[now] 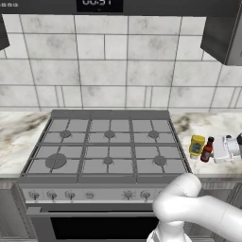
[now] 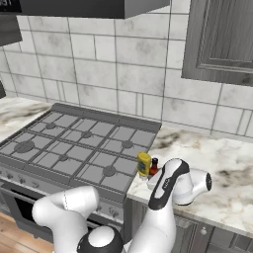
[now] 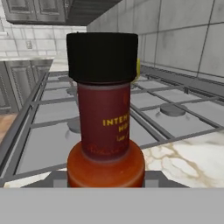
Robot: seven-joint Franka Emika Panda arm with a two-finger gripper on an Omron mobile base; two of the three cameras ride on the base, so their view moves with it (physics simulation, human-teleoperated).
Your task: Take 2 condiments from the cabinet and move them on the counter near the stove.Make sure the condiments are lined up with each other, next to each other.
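A slim dark red sauce bottle (image 3: 105, 122) with a black cap stands upright right in front of the hand camera, between the fingers of my gripper (image 3: 103, 181). In the base views this red bottle (image 1: 207, 150) (image 2: 153, 167) is on the counter (image 1: 208, 123) just right of the stove (image 1: 108, 142). It stands close beside the squat yellow bottle (image 1: 196, 145) (image 2: 144, 164). My gripper (image 1: 213, 151) reaches in from the right and is shut on the red bottle. The yellow bottle (image 3: 138, 68) peeks out behind the black cap. The cabinet (image 2: 222, 39) hangs above, doors shut.
The six-burner stove (image 2: 74, 148) has dark grates and a row of front knobs. A tiled wall runs behind it. The marble counter (image 2: 222, 168) stretches to the right. My white arm (image 2: 168, 192) bends low over the counter's front edge.
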